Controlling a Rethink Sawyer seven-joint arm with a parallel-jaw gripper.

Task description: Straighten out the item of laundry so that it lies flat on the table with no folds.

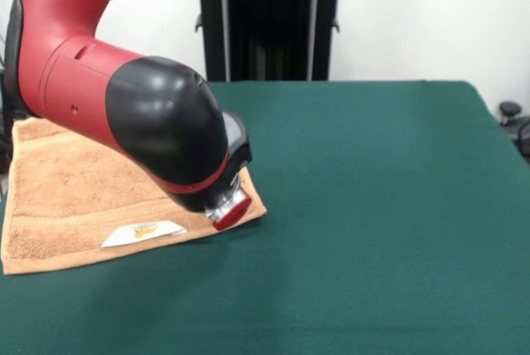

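A small orange-tan terry towel (66,206) with a white label (142,232) is spread on dark green felt table (373,206), overlapped by the red-black arm (141,107), gripper state indiscernible.

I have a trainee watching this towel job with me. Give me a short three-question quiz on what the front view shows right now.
1. True or false: the towel lies at the middle of the table.
2. Which way does the towel's white label face? A. up, near the towel's near edge; B. hidden underneath; C. on the bare cloth.
3. What hides part of the towel?

Key: 1. False, it lies at the picture's left side. 2. A. 3. The red and black arm, which reaches down over its right corner.
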